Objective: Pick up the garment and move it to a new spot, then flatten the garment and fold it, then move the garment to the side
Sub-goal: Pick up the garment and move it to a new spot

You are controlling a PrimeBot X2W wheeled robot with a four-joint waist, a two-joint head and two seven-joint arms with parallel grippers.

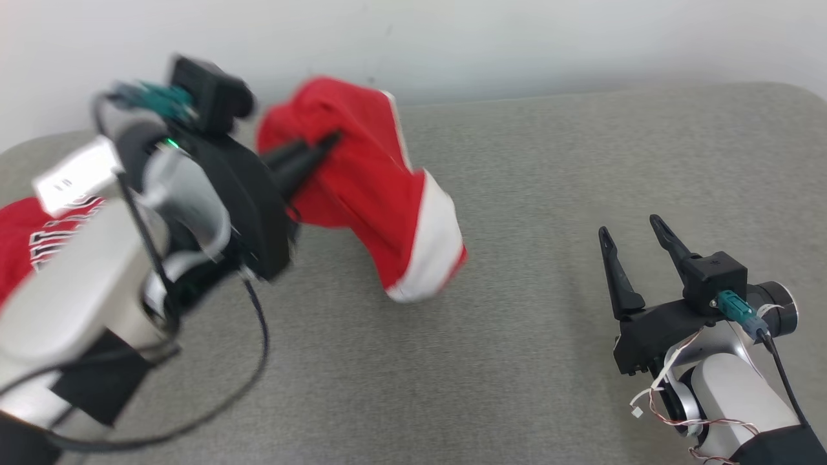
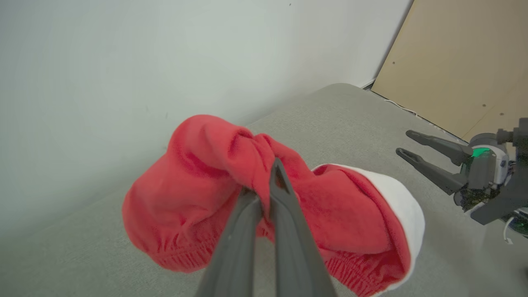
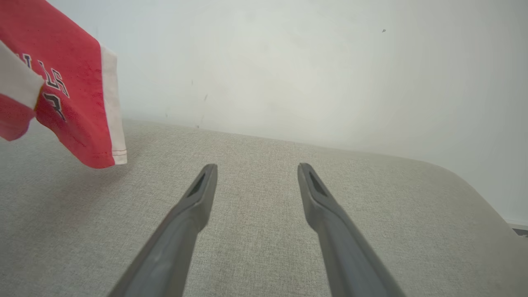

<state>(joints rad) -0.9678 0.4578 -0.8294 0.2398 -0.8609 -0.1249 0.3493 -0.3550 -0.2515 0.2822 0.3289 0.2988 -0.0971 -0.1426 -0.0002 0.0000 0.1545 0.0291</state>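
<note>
A red garment [image 1: 368,187] with white trim hangs bunched above the grey table, lifted off it at the back left. My left gripper [image 1: 329,141] is shut on a fold of its red cloth; in the left wrist view the fingers [image 2: 284,231] pinch the gathered fabric of the garment [image 2: 189,198] near its elastic band. More red cloth with black-and-white lettering [image 1: 39,242] lies at the left edge behind my left forearm. My right gripper [image 1: 633,236] stands open over bare table at the right, apart from the garment. In the right wrist view a lettered corner of the garment [image 3: 78,103] hangs at upper left.
The grey cloth-covered table [image 1: 549,168] spreads across the view, with a pale wall behind it. A tan panel [image 2: 462,62] stands beyond the table's far corner in the left wrist view. Loose black cable hangs from my left arm [image 1: 258,336].
</note>
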